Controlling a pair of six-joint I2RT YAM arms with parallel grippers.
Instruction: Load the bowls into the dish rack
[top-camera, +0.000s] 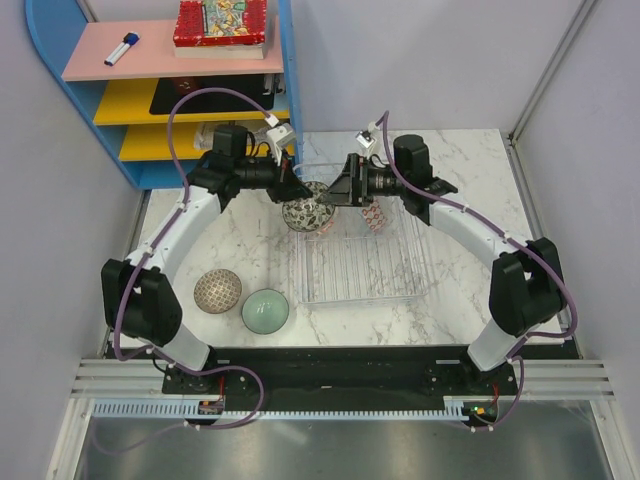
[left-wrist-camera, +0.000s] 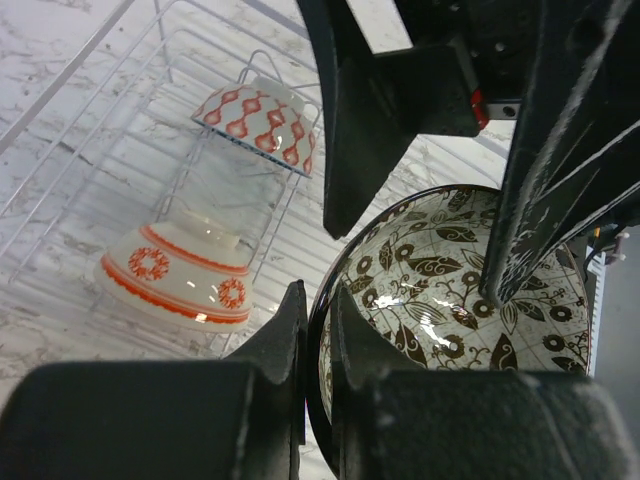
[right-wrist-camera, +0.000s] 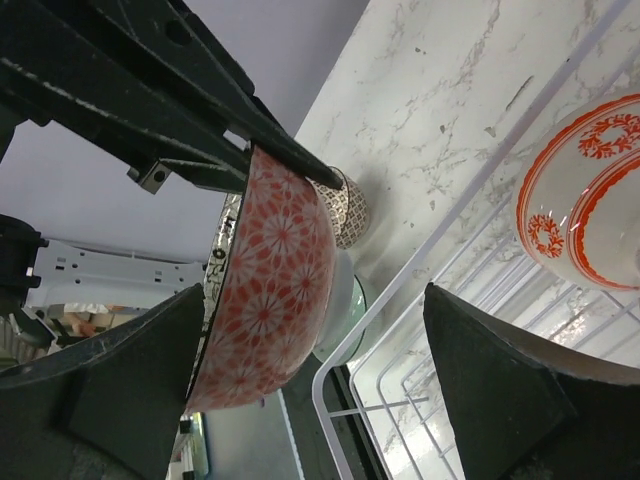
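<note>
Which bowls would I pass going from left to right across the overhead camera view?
brown lattice bowl → pale green bowl → floral bowl, held aloft → red-and-white patterned bowl

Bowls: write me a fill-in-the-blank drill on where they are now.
1. The left fingers are shut on the rim of the leaf-patterned bowl, whose leaves are ____.
2. Counting the orange-ringed bowl and the red-patterned bowl, the dish rack holds ____ bowls.
3. The pale green bowl sits on the ____, beside the lattice bowl.
4. The right fingers stand ____.

Missing words: brown; two; table; open.
</note>
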